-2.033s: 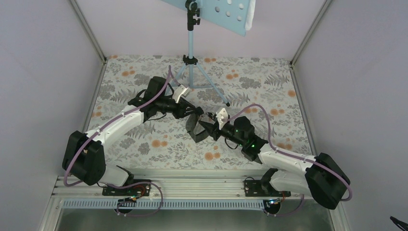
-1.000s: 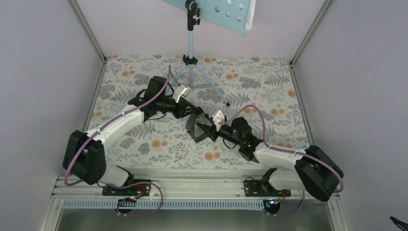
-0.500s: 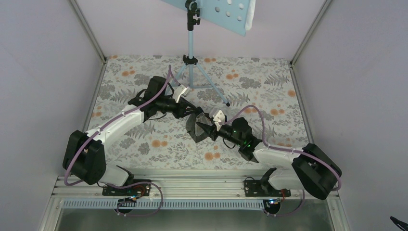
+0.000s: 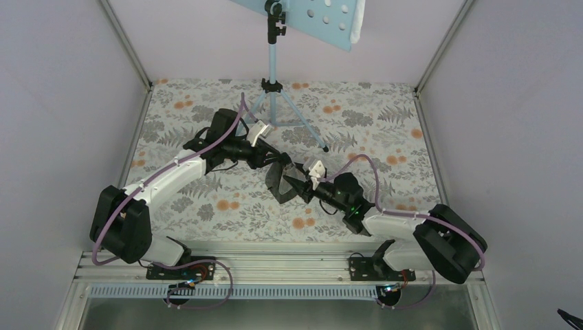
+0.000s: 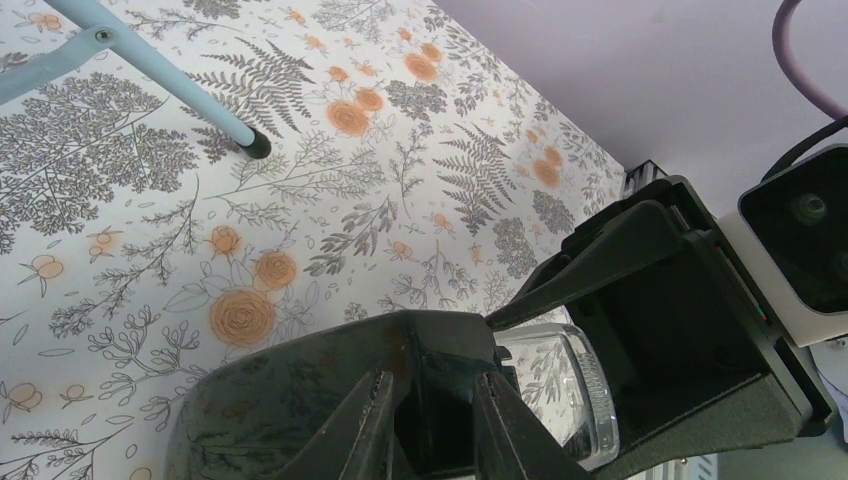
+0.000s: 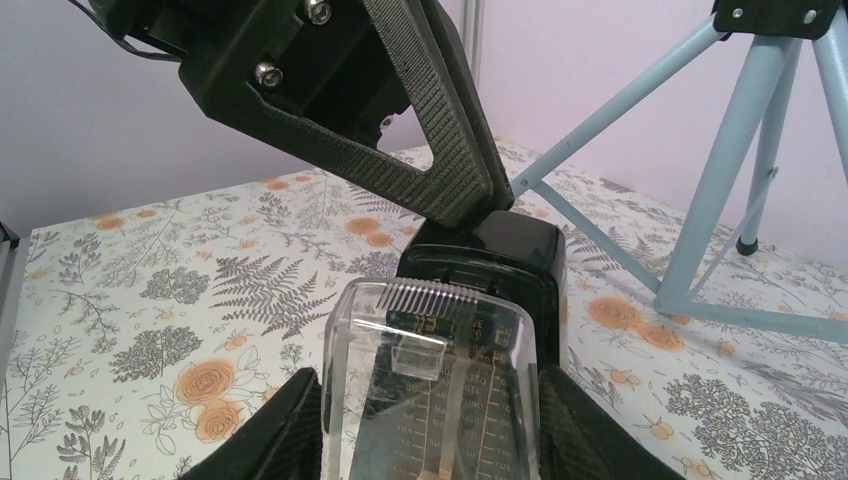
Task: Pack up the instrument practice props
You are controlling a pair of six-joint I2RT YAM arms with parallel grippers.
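Since the earlier frames, the right arm's elbow has swung left and the right gripper (image 4: 292, 183) has stayed close to the box. The left arm, the box and the stand have kept their places.

Count:
- One light blue music stand (image 4: 273, 65), upright at the far side of the worktop (image 4: 385, 137).
- One hole-dotted tray (image 4: 323, 17), tilted at the top of the stand.
- One small black wedge-shaped box (image 4: 275, 187), at mid-worktop between the two grippers and well apart from the stand.
- One clear cover (image 6: 430, 400) held just off the box front, with a printed scale behind it.

Left gripper (image 4: 280, 165): its fingers (image 5: 365, 435) are drawn close together and clamped on the narrow top of the box.

Right gripper: its fingers (image 6: 275, 430) stand apart, one against each side edge of the clear cover. They are holding it.

Hidden or unclear:
- The top external view cuts off the upper part of the tray.
- A pale strip (image 4: 356, 29) runs along the tray's right edge. Its face is hidden and no print can be read.
- From above, two stand legs can be made out. One ends in a black foot (image 5: 257, 146).
- The grippers cover much of the box from above, and the left wrist view cuts off its base.
- The scale figures are too small to read.
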